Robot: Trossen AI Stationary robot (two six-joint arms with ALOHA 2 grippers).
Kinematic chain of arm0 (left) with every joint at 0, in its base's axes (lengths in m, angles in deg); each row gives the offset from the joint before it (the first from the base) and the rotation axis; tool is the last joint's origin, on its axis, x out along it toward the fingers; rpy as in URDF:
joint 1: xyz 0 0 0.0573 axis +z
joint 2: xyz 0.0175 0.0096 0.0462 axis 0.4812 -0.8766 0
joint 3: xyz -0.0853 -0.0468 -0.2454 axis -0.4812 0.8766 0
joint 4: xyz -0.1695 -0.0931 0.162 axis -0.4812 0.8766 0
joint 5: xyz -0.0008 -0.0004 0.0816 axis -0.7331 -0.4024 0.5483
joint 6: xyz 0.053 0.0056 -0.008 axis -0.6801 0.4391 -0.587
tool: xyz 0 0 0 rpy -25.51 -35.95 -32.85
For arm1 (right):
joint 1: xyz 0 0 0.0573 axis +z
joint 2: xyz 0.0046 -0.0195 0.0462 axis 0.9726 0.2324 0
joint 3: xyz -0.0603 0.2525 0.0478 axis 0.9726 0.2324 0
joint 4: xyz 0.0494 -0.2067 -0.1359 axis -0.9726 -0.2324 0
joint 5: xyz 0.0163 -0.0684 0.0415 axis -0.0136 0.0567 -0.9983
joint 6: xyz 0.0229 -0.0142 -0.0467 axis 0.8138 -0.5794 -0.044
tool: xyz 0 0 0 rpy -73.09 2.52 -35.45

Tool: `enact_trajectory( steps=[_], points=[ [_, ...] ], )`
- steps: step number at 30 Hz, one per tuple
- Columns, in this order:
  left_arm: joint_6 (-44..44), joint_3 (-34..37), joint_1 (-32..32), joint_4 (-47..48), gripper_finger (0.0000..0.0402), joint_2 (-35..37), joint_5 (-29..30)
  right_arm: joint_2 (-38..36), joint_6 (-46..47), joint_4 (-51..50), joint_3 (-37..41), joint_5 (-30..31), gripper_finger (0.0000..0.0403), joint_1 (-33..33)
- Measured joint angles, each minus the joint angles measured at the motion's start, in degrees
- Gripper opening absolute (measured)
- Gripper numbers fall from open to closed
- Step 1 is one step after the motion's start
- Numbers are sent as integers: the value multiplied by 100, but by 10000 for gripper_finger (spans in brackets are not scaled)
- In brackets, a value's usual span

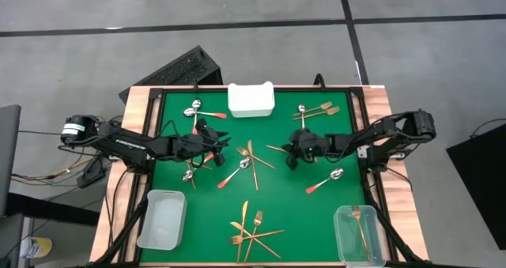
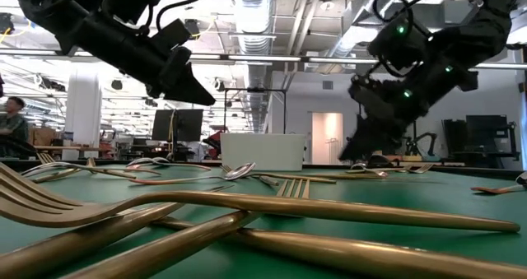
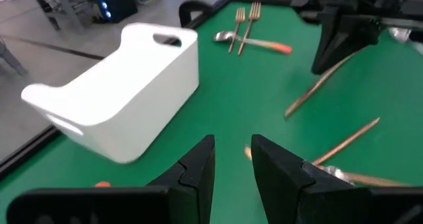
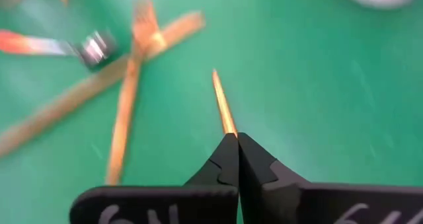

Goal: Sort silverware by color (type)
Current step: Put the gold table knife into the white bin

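I see my right gripper [image 4: 232,139] closed on the end of a thin gold piece [image 4: 223,105] low over the mat [image 1: 277,197], right of centre. My left gripper [image 3: 231,151] hovers partly open near the white tray [image 3: 125,85], holding nothing.

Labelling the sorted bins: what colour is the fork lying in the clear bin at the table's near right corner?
Gold. The fork shows best in the high view.
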State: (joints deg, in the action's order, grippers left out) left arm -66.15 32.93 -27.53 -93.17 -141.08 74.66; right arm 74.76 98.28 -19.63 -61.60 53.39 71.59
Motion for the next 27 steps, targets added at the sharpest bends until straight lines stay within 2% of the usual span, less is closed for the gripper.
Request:
enact_trajectory(
  steps=[2, 5, 18, 21, 27],
  points=[
    [-54, 0, 0, -214, 88, 0, -73, -9, -128, 386, -13, 5, 10, -13],
    [-327, 0, 0, -416, 88, 0, -208, -13, -208, 395, -19, -10, 13, -83],
    [-461, 0, -2, -393, 88, 0, -257, -617, -333, -1828, -30, 106, 100, -85],
    [-478, 0, -1, -393, 88, 0, -243, -588, -481, -2070, -30, 107, 108, -120],
    [-415, 0, -2, -393, 88, 0, -243, -104, -593, -1933, -55, 39, 109, -184]
  ],
)
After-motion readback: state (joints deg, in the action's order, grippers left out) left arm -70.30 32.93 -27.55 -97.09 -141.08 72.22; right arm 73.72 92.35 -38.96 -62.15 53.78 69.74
